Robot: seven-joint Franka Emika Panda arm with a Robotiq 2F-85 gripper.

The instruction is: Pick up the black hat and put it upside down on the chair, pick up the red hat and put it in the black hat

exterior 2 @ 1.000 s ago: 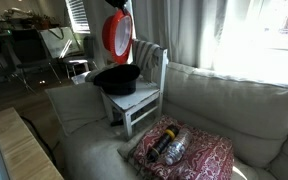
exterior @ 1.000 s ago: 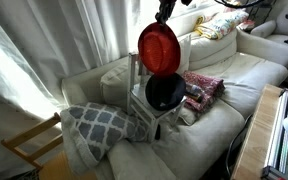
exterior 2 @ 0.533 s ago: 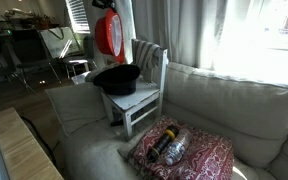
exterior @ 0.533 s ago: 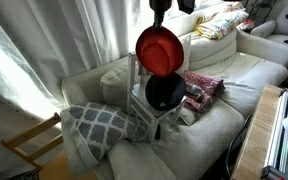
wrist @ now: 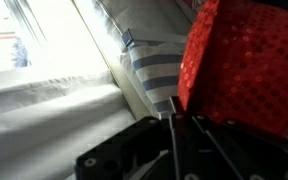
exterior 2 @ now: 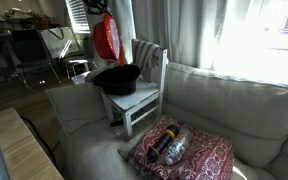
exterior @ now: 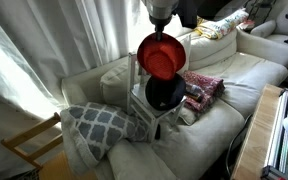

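In the wrist view the hand [wrist: 174, 120] is clamped fully shut on the edge of the red hat [wrist: 246, 60]. The hat's sparkly red cloth fills the picture from 12 to 3 o'clock.

In both exterior views the red hat [exterior: 160, 56] hangs from the hand [exterior: 160, 32] on edge, so its round face stands nearly upright rather than level. The brim is pinched at the hat's 12 o'clock. I cannot tell whether the crown or the hollow faces outward.

The black hat [exterior: 165, 93] sits on the seat of the chair [exterior: 147, 118], straight down at 6 o'clock from the red hat. No gap shows between the two, so they are close. In an exterior view the black hat [exterior 2: 117, 78] lies at about 5 o'clock from the red hat [exterior 2: 108, 40], which suggests the red hat is a little off centre over it. The black hat's opening seems to face up.

The coming move likely turns on that vertical line: the red hat has to go down at 6 o'clock and tip level to settle inside.

Behind them, the chair [exterior 2: 144, 98] stands on the sofa [exterior 2: 254, 110].
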